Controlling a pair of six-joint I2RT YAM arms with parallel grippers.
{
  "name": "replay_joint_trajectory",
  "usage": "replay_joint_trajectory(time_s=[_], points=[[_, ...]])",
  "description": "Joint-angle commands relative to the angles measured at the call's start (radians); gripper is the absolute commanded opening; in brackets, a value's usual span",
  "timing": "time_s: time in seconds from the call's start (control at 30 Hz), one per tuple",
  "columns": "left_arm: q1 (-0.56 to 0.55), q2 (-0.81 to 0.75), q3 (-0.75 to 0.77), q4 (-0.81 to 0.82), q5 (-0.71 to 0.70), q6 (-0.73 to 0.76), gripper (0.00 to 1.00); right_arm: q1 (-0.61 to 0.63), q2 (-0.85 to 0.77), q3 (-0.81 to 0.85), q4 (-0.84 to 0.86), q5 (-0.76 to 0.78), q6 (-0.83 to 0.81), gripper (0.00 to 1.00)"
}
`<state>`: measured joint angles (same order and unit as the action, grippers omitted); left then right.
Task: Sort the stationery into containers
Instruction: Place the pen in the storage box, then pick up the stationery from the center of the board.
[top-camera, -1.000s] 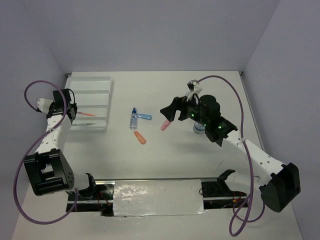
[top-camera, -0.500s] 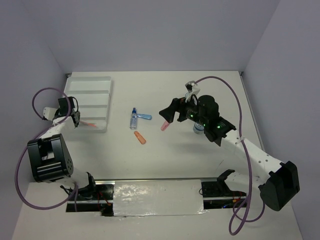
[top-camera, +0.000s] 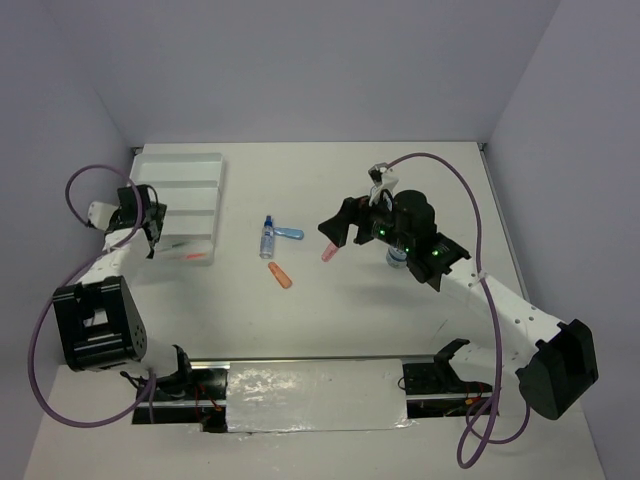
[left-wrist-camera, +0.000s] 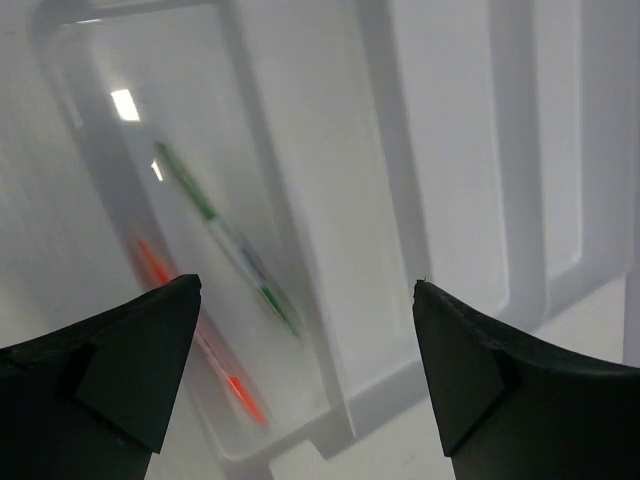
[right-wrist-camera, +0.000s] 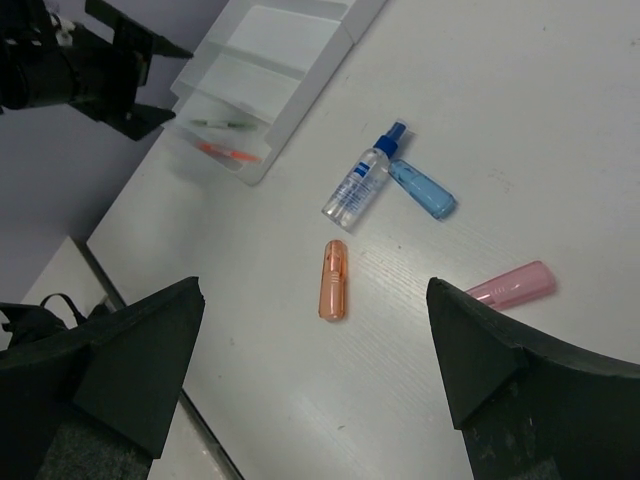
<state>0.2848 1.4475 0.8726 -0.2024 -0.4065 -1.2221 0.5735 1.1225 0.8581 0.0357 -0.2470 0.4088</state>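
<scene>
Over the white tray (left-wrist-camera: 450, 150) the left pincer (left-wrist-camera: 305, 290) gapes wide; the right pincer (right-wrist-camera: 315, 290), wide above the table (top-camera: 400, 180), could roll the pink piece (right-wrist-camera: 510, 285) away by closing off-centre.

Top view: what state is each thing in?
white tray: two pens in end compartment
green pen: lying in that compartment
red pen: lying beside it
clear bottle: on its side, capped
light blue piece: lying flat
orange piece: lying flat
pink piece: lying flat
left gripper: open, empty
right gripper: open, empty
</scene>
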Motion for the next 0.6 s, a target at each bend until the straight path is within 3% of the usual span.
replay_joint_trajectory(time_s=[0.0, 0.17, 0.23, 0.27, 0.33, 0.57], points=[[-0.129, -0.067, 0.162, -0.047, -0.012, 0.161, 0.99, 0.003, -0.010, 0.033, -0.020, 0.041, -0.034, 1.00], [-0.551, -0.027, 0.353, -0.351, -0.185, 0.173, 0.99, -0.011, -0.024, 0.077, -0.178, 0.198, -0.018, 1.00], [-0.695, -0.016, 0.347, -0.431, -0.241, 0.054, 0.99, -0.023, -0.026, 0.097, -0.235, 0.273, -0.002, 1.00], [-0.737, -0.010, 0.339, -0.519, -0.259, -0.082, 0.99, -0.024, -0.024, 0.113, -0.276, 0.287, -0.001, 1.00], [-0.832, -0.003, 0.303, -0.536, -0.272, -0.155, 0.99, -0.034, -0.023, 0.124, -0.298, 0.296, -0.001, 1.00], [-0.903, 0.108, 0.289, -0.480, -0.147, -0.189, 0.96, -0.035, -0.043, 0.091, -0.292, 0.252, -0.001, 1.00]])
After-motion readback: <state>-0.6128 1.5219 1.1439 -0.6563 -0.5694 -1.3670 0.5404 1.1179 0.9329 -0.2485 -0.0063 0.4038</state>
